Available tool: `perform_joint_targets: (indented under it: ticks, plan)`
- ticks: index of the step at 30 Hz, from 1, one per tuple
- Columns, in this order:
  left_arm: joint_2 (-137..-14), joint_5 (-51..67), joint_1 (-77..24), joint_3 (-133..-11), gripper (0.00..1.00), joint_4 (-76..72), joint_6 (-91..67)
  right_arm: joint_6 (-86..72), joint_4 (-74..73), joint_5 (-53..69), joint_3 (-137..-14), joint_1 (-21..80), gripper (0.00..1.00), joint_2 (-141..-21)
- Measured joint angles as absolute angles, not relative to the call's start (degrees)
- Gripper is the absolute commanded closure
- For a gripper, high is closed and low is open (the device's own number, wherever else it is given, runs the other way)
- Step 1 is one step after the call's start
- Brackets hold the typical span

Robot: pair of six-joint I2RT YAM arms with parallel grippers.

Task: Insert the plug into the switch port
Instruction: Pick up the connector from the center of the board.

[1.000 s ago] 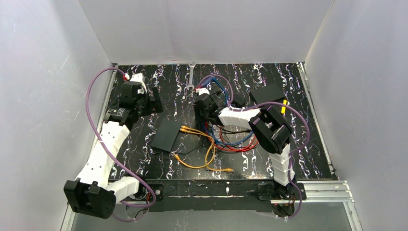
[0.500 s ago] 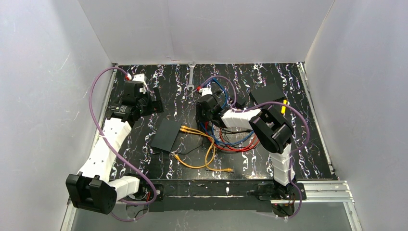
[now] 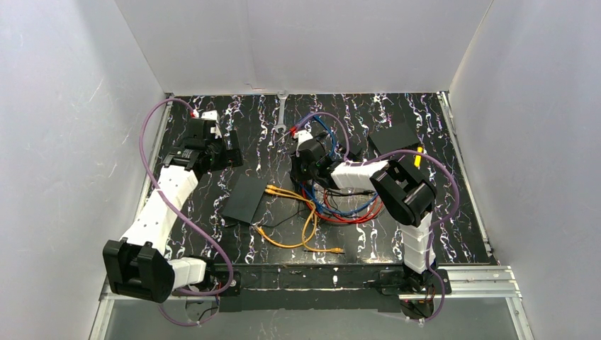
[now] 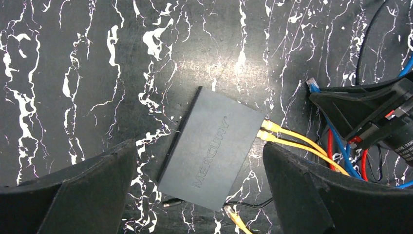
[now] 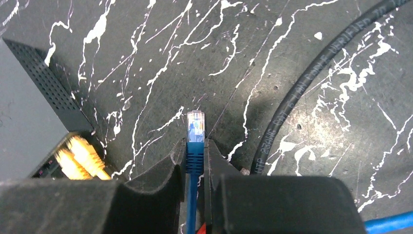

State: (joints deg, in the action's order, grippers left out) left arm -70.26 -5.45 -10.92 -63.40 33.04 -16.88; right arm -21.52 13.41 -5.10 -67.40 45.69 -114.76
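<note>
The switch (image 3: pixel 244 198) lies flat on the table (image 3: pixel 453 219), toward the left edge from the middle and a little closer to the near edge than to the far one. In the left wrist view its top carries the word MERCURY. Two yellow cables (image 4: pixel 297 141) are plugged into the side that faces the right edge of the table. The left gripper (image 3: pixel 225 152) hangs in the air toward the far-left corner with its two fingers (image 4: pixel 87 190) spread wide. Nothing is between them, and the switch is seen through the gap.

The right gripper (image 5: pixel 195 163) is clamped on the plug (image 5: pixel 196 127), a blue one with a clear tip, and its blue wire passes back between the closed fingers. The plug sticks out past the fingertips over bare table, apart from the switch, whose corner with the two yellow connectors shows at the left of the right wrist view. A thick black cable (image 5: pixel 316 83) curves on the table just beside the plug. From above, this gripper is near the middle of the table, at the far end of a tangle of wires (image 3: pixel 340 205) — blue, red, black and yellow. A black slab (image 3: pixel 393 136) lies toward the far-right corner, and a wrench (image 3: pixel 282 112) lies at the far edge.
</note>
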Motion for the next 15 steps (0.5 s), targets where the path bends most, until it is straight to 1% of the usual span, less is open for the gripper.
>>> perform_joint_targets:
  ticks: [7, 15]
  plan:
    - [-73.9, -4.4, -9.4, -63.4, 0.01, 33.0, -17.1, -12.9, 13.4, -1.2, -66.5, 45.6, 0.99, -112.6]
    - [-78.6, -1.1, -6.9, -63.5, 0.01, 33.0, -18.4, -3.1, 19.7, 4.4, -63.1, 46.5, 0.99, -108.9]
